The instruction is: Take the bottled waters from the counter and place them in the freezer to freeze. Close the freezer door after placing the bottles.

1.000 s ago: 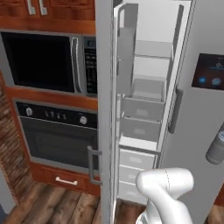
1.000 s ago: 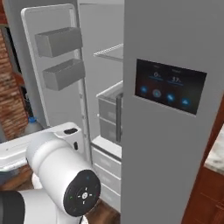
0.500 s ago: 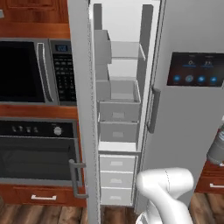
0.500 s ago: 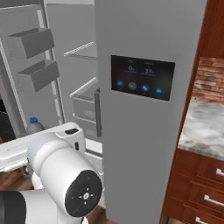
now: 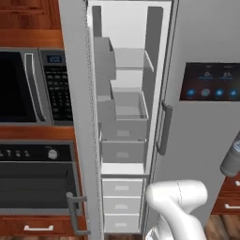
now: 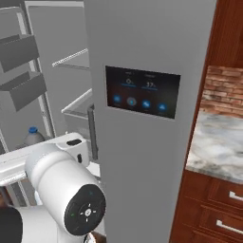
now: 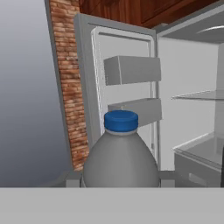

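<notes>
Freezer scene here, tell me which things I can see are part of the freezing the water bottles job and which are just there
Part of the job:
- grey bottled water, held in the shut gripper
- freezer, open
- freezer door, swung open
- counter

Just there:
- microwave
- oven
- dispenser screen
- brick wall
</notes>
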Controlling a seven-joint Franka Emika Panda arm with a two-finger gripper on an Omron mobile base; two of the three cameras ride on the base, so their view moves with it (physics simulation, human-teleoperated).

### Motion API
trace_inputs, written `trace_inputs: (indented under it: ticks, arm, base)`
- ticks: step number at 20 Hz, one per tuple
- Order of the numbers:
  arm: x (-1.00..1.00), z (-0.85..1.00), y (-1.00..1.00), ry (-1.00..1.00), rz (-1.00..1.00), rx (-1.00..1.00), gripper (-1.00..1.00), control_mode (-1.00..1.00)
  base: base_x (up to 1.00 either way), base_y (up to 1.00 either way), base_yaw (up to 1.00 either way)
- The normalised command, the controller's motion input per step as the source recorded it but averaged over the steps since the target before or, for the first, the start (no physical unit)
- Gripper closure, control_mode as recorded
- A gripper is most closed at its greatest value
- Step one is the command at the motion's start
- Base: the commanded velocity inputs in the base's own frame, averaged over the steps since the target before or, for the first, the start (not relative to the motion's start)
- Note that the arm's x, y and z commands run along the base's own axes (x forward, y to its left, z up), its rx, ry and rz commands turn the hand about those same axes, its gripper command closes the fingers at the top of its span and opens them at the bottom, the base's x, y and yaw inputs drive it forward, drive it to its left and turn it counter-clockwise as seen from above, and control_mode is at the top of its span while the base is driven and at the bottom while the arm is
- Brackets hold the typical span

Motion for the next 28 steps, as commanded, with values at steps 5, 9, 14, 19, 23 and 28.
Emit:
trace_inputs:
  ticks: [5,9,14,19,23,28]
  arm:
    - [0.0,0.0,0.0,0.0,0.0,0.0,1.0,1.0]
    - [0.0,0.0,0.0,0.0,0.0,0.0,1.0,1.0]
    - [0.0,0.0,0.0,0.0,0.0,0.0,1.0,1.0]
    - [0.0,0.0,0.0,0.0,0.0,0.0,1.0,1.0]
    - [0.0,0.0,0.0,0.0,0.0,0.0,1.0,1.0]
    - [0.0,0.0,0.0,0.0,0.0,0.0,1.0,1.0]
  base:
    - [0.27,0.23,-0.11]
    - [0.31,0.59,-0.08]
    - [0.31,0.55,-0.07]
    - [0.11,0.05,-0.01]
    - [0.0,0.0,0.0]
    - [0.0,0.0,0.0]
